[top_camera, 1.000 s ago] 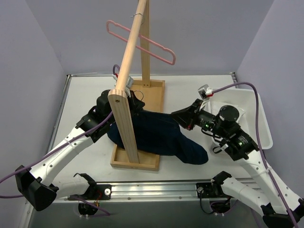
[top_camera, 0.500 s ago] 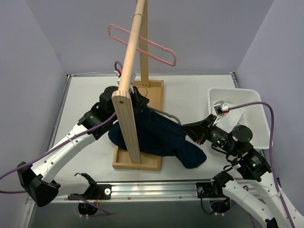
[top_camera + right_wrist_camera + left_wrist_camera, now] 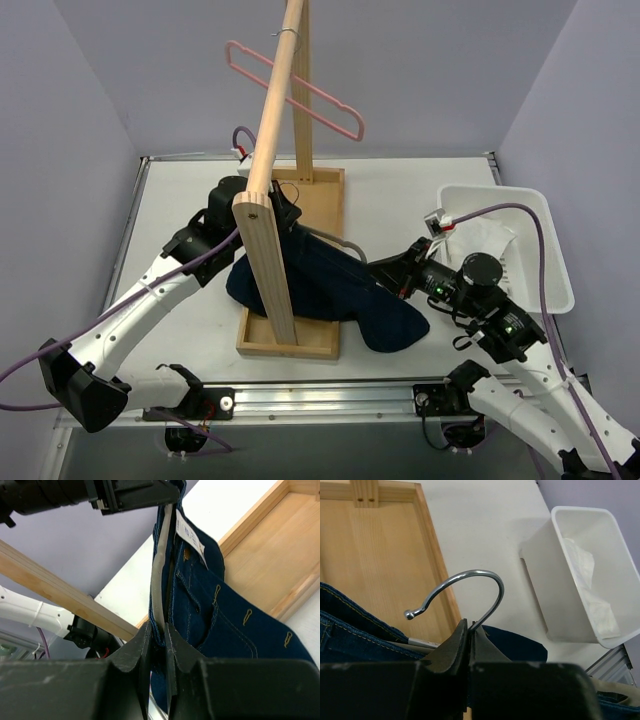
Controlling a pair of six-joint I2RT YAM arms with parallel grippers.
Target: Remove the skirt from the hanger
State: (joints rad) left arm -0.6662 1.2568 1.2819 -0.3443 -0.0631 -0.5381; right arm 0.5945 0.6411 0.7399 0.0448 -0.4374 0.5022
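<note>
Since the earlier frame the right end effector (image 3: 388,272) has been drawn slightly toward 6 o'clock, dragging the dark blue denim skirt (image 3: 330,285), which is draped over the 6 o'clock edge of the flat wooden rack base (image 3: 322,195). The left end effector (image 3: 468,630) is clamped on the neck of the grey steel-hooked hanger (image 3: 159,565), and the right is pinched on the waistband beside the hanger's arm. The denim is judged limp but weighty and unlikely to slip, so it is best held at that stiffer band.

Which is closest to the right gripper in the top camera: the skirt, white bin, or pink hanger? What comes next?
1. Skirt: touching the right gripper, on its left.
2. White bin: on the table, to its right.
3. Pink hanger: high up at the back.
</note>
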